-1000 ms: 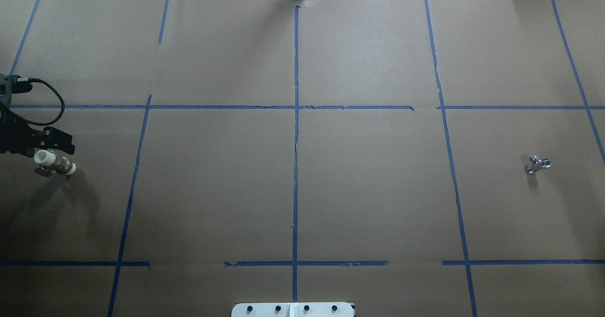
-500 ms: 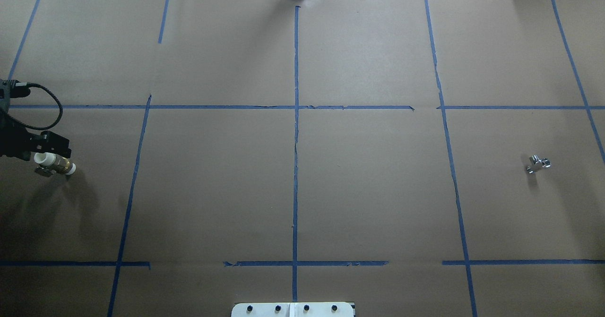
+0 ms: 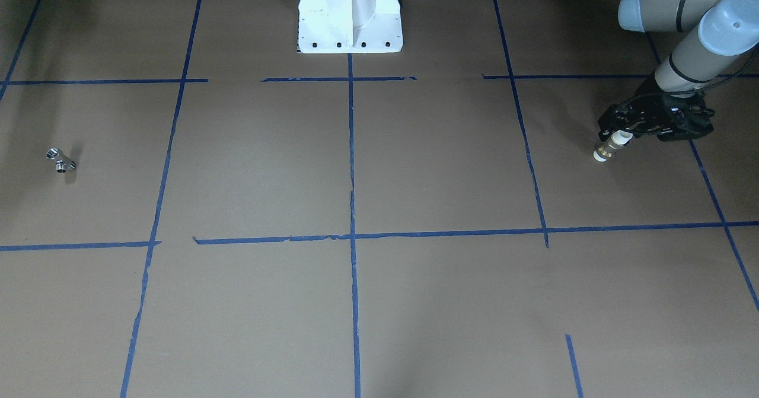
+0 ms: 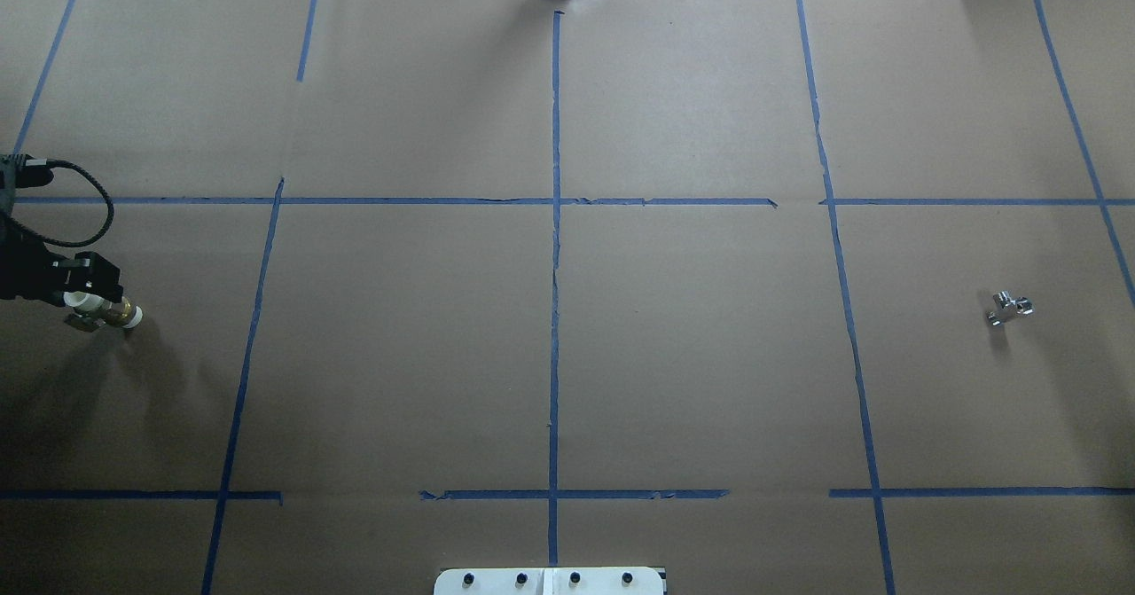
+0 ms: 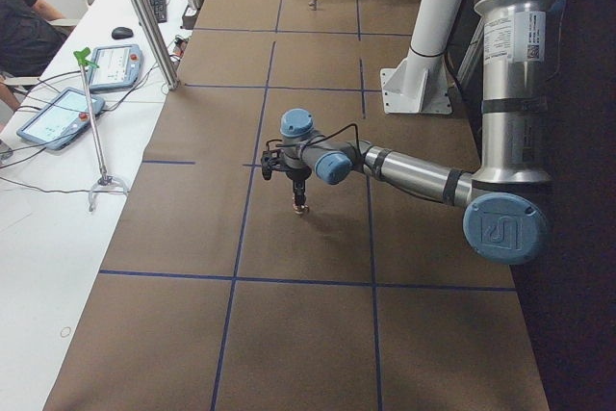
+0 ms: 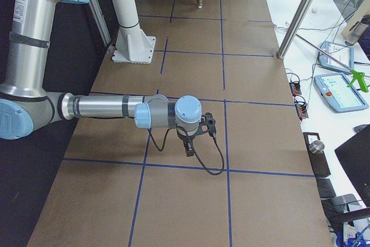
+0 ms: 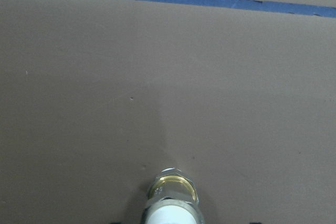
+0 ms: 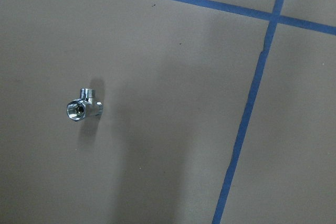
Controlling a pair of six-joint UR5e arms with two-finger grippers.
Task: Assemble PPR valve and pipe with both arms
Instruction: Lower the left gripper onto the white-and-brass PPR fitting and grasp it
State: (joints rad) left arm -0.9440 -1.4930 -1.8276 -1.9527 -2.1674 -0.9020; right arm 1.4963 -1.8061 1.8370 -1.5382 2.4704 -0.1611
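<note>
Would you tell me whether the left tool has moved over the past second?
Yes. In the overhead view the left tool has shifted left, away from the vertical blue tape line, coming over the white-and-brass fitting.

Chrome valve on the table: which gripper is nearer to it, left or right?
Right. The right gripper hangs above the end of the table where the chrome valve lies; the left gripper is at the opposite end, over the pipe fitting.

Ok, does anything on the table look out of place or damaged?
Nothing is spilled or broken. Only oddities: the blue tape grid is ragged with gaps, and the chrome valve lies alone, far from the pipe fitting at the left gripper.
</note>
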